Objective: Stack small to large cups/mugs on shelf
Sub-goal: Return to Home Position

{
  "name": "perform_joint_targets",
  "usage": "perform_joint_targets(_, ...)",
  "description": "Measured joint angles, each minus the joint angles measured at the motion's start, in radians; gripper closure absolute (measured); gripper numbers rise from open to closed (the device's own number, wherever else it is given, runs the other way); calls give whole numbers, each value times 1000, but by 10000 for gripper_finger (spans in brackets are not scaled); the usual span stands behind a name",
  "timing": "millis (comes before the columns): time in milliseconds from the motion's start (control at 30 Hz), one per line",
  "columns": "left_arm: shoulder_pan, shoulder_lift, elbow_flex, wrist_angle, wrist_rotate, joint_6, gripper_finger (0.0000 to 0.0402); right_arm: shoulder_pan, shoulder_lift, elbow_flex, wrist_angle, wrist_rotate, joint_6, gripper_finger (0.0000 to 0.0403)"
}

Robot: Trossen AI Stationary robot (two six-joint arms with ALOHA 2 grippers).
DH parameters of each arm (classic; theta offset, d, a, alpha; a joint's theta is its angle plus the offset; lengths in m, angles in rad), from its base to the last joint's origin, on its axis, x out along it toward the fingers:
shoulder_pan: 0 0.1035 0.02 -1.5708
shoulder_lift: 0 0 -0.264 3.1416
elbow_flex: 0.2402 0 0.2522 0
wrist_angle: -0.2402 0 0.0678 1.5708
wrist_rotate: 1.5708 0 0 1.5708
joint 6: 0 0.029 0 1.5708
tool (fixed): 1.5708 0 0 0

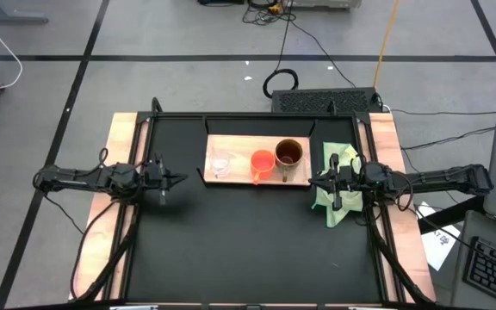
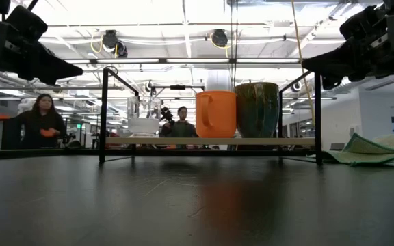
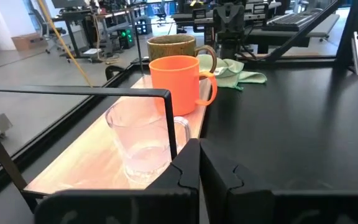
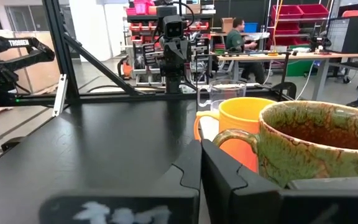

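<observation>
Three cups stand upright in a row on the light-wood shelf point(image 1: 241, 145), each on its own base: a clear glass cup point(image 1: 220, 164), an orange handled cup point(image 1: 263, 164) and a brown-green mug point(image 1: 288, 154). My left gripper point(image 1: 179, 179) hovers shut above the black table, left of the shelf, pointing at the glass cup point(image 3: 143, 140). My right gripper point(image 1: 315, 181) hovers shut to the right of the shelf, pointing at the mug point(image 4: 316, 143). Neither touches anything.
A light green cloth point(image 1: 337, 196) lies crumpled on the table under my right gripper. A black metal frame point(image 2: 104, 113) stands around the shelf, with a bar point(image 3: 79, 92) between my left gripper and the cups. People are in the room behind.
</observation>
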Motion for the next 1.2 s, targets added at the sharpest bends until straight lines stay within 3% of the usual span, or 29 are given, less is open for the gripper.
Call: perform_joint_targets(1200, 0, 0, 0, 0, -1, -3, 380, 0, 0, 0, -2, 2, 2, 403)
